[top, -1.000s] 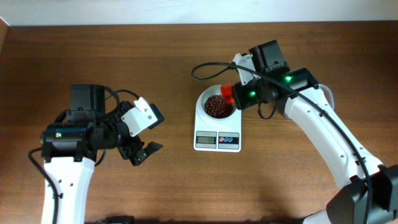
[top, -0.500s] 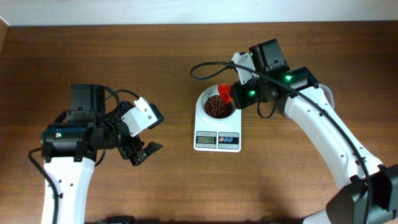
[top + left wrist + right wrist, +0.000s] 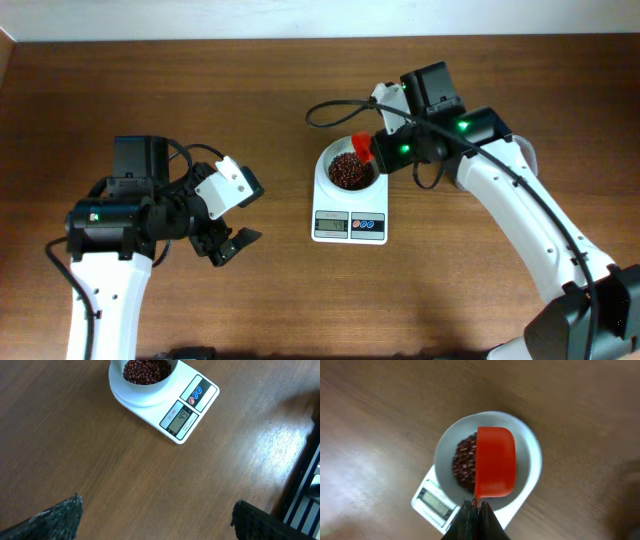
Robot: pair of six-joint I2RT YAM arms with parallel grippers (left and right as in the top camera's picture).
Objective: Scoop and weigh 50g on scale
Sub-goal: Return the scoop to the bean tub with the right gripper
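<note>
While the left gripper (image 3: pixel 242 213) hangs spread wide at the left, one scale (image 3: pixel 349 227) stands mid-table. Its one white bowl (image 3: pixel 325 165) holds the beans (image 3: pixel 346 173). The right gripper (image 3: pixel 476 509) pinches one red scoop (image 3: pixel 495 462) above them. The table (image 3: pixel 200 90) is brown wood, and a white wall (image 3: pixel 300 18) runs behind it.

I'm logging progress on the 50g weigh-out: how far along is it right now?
Done: a heap of beans lies in the bowl on the scale. In hand: the right gripper, shut on the red scoop, holds it over the bowl. The left gripper hangs open, off to the side. Left: confirming the weight; the display reads 49, so a little topping up may remain.
</note>
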